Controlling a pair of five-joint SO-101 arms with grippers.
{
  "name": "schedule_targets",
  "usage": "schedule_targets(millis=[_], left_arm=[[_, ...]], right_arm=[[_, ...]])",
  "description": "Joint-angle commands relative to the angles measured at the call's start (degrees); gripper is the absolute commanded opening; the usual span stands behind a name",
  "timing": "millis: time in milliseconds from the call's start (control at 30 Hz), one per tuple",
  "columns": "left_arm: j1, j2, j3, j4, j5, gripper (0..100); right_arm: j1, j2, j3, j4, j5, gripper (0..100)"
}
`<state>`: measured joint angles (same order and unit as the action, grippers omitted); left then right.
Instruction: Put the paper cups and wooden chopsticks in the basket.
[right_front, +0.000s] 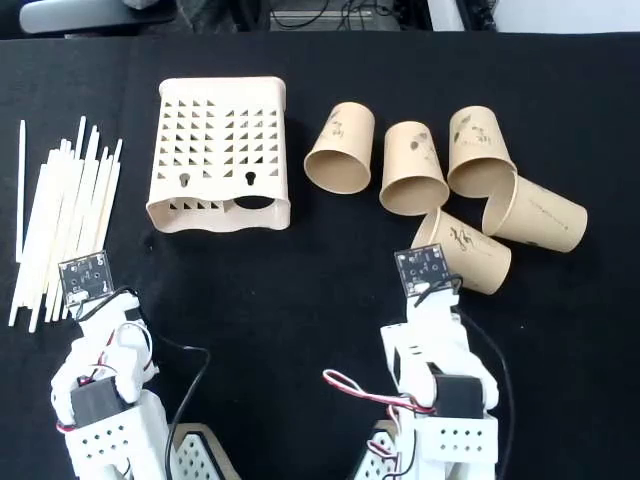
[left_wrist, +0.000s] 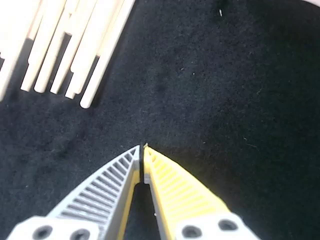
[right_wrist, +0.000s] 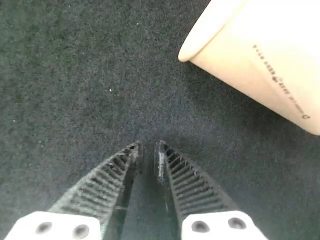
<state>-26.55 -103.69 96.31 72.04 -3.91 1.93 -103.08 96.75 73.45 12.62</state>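
1. Black cloth-covered desk (right_front: 300, 300). It carries every item below.

2. Cream perforated plastic basket (right_front: 220, 140). It lies on its side left of the desk's centre, toward the far edge. A wall with triangular holes and two keyhole slots faces up, and the wavy rim of its mouth faces the near edge. Nothing can be seen inside it.

3. White left arm (right_front: 100, 400) and white right arm (right_front: 440, 390). The left arm stands at the near left corner. The right arm stands at the near edge, right of centre.

4. Five tan paper cups, all lying on their sides on the right half of the desk.
- First cup (right_front: 340, 148): just right of the basket, mouth toward the near edge.
- Second cup (right_front: 413, 168): beside the first.
- Third cup (right_front: 480, 150): farthest back.
- Fourth cup (right_front: 535, 212): nearest the right edge, touching the third.
- Fifth cup (right_front: 465, 250): just beyond the right arm's wrist. Its rim appears in the right wrist view (right_wrist: 260, 60).

5. Pale wooden chopsticks (right_front: 65, 215). They form a loose bundle along the left edge, left of the basket. One single stick (right_front: 20, 190) lies slightly apart on the outer side. The stick ends (left_wrist: 75, 45) lie near the left arm's fingertips but are not touching them.

6. Left gripper (left_wrist: 144, 149). It has one grey and one yellow finger, closed tip to tip with nothing between them.

7. Right gripper (right_wrist: 147, 147). Its black fingers are drawn almost together with nothing between them, and the fifth cup lies close by.
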Motion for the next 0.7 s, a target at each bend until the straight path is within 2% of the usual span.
schedule_targets(millis=[0,100,233,367,500,667], left_arm=[[-0.04,-0.53,1.01,0.70,0.26,3],[-0.04,-0.53,1.01,0.70,0.26,3],[-0.13,-0.53,1.01,0.70,0.26,3],[-0.13,-0.53,1.01,0.70,0.26,3],[-0.22,-0.53,1.01,0.70,0.26,3],[-0.13,-0.53,1.01,0.70,0.26,3]], right_arm=[[-1.32,-4.18,-0.57,-2.46,-0.26,6.4],[-2.11,-3.91,-3.12,-4.75,-0.62,6.4],[-3.78,-3.82,-9.36,-3.69,-7.30,6.4],[-7.38,-1.89,-15.60,-2.73,-8.97,6.4],[-7.65,7.60,-22.90,-3.08,-8.97,6.4],[-7.74,26.77,-34.77,-2.73,-9.14,6.4]])
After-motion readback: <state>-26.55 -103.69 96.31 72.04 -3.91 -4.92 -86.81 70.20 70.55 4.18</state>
